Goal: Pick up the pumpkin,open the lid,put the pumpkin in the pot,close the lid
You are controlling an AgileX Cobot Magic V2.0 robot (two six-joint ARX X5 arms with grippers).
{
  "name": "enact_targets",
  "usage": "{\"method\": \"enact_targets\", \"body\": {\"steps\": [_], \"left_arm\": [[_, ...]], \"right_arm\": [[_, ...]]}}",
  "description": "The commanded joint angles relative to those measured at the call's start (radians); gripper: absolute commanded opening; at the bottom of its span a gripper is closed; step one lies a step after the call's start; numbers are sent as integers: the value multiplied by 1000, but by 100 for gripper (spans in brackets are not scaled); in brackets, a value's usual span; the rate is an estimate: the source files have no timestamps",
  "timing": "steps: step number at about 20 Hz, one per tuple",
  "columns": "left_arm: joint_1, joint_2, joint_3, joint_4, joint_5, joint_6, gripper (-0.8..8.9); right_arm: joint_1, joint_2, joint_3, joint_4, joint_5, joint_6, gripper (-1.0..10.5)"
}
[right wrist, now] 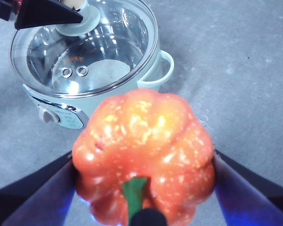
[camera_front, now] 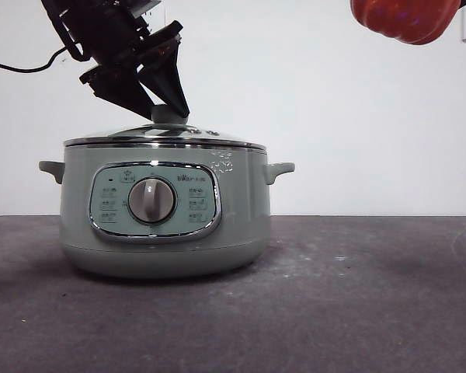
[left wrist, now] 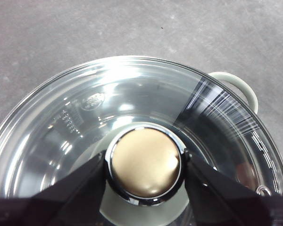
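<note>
While the lid sits seated on the pot, the left tool has its two jaws pressed against either side of the lid's knob, clamped on it from above. The right tool is closed around the pumpkin, holding it high in the air, off to one side of the pot and well above the tabletop (only its underside shows at the top edge of the front view).

By my judgement the pumpkin is already picked up and the lid is about to be opened. The knob is round, with a smooth metal cap, so the jaws could slide off it if the lift is tilted or jerky, and the glass lid would drop back on the rim or skid to the tabletop. A lid lifted only slightly could block the pumpkin's way in. The pumpkin is ribbed and glossy; squeezed off centre, it might twist and slip loose before reaching the opening.
</note>
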Motion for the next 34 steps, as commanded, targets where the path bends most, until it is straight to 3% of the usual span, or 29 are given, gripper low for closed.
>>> {"method": "enact_targets", "body": {"steps": [1, 9, 17, 20, 27, 34], "left_arm": [[-3, 6, 1, 19, 5, 4, -8], [0, -72, 15, 32, 3, 3, -8], [19, -142, 203, -162, -57, 7, -8], [52, -240, 227, -203, -60, 6, -8], [151, -493, 228, -390, -61, 11, -8], [160, -652, 228, -510, -105, 15, -8]], "right_arm": [[2, -3, 0, 6, 0, 6, -11], [2, -3, 0, 14, 0, 6, -11], [2, 22, 0, 129, -4, 6, -12], [3, 88, 7, 206, -55, 6, -12], [31, 423, 247, 279, -106, -8, -12], [109, 840, 603, 278, -104, -86, -12]]}}
